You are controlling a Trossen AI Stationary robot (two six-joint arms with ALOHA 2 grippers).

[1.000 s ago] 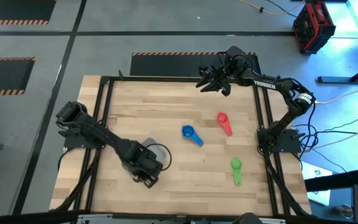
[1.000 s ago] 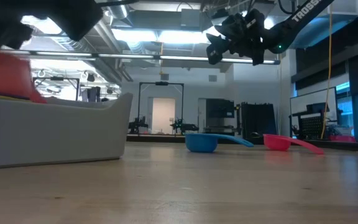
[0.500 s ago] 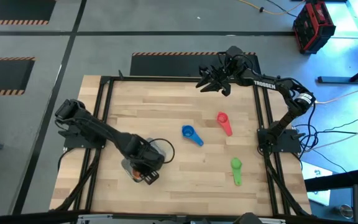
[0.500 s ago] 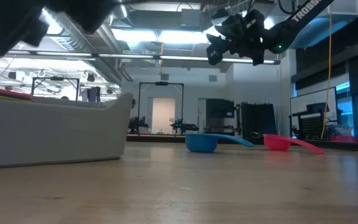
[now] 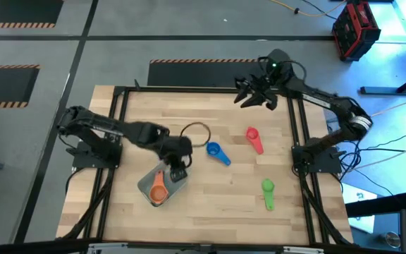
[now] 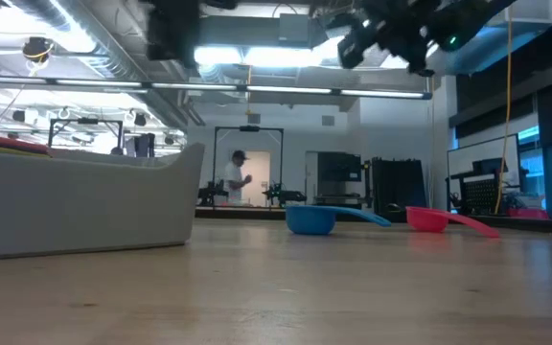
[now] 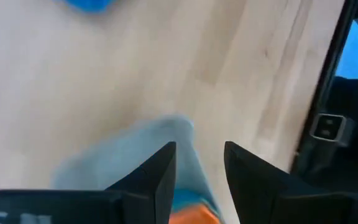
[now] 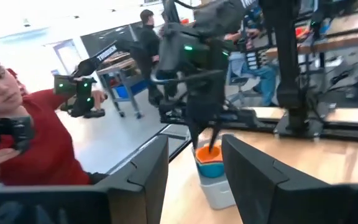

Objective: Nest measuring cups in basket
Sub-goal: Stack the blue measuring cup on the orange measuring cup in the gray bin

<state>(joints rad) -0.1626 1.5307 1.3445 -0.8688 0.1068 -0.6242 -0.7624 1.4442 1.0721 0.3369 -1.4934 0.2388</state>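
Note:
The pale grey-blue basket [image 5: 146,185] sits near the table's near-left part, with a coral-orange cup [image 5: 158,186] lying in it, handle toward the far side. My left gripper [image 5: 177,169] [image 7: 197,168] hovers open over the basket's far-right corner [image 7: 166,134], holding nothing. The blue cup [image 5: 216,152], pink-red cup [image 5: 254,140] and green cup [image 5: 268,193] rest on the wood. My right gripper [image 5: 249,97] [image 8: 194,165] hangs open, high over the far edge. In the low view, thin red and yellow rims [image 6: 8,144] show above the basket wall [image 6: 84,206].
A black metal frame [image 5: 298,127] borders the table on the left, far and right sides. Bare wood [image 5: 217,204] lies between the basket and the green cup. People stand in the room beyond the table [image 8: 23,124].
My left gripper has risen from the basket and swung toward the table's far and right side, now over the basket's far-right corner. The coral-orange cup, earlier seen above the basket wall, now lies uncovered in the basket. My right gripper has shifted slightly toward the right.

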